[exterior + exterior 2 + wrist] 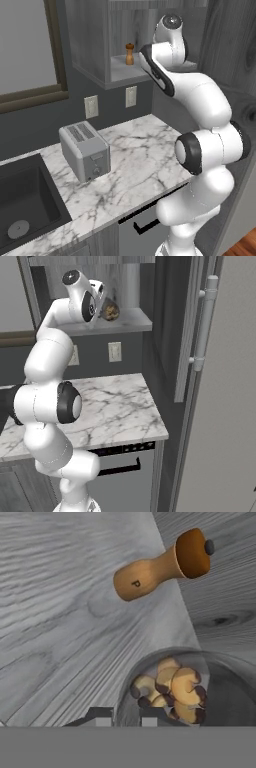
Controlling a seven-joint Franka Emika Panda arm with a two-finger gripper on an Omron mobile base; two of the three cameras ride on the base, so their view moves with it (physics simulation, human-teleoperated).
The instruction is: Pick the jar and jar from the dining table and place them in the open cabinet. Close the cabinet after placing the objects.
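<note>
I see the gripper [126, 718] clenched on the jar's [185, 692] rim, jar resting inside the cabinet [95, 60], near the wooden pepper mill [160, 564].

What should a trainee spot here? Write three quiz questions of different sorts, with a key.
1. True or false: the toaster stands on the marble counter, next to the sink.
2. What stands on the cabinet shelf near the jar that the fingers hold? A. a wooden pepper mill B. a mug C. a plate
3. Fill in: the cabinet door, with its silver bar handle, stands ___.

Key: 1 true; 2 A; 3 open.
</note>
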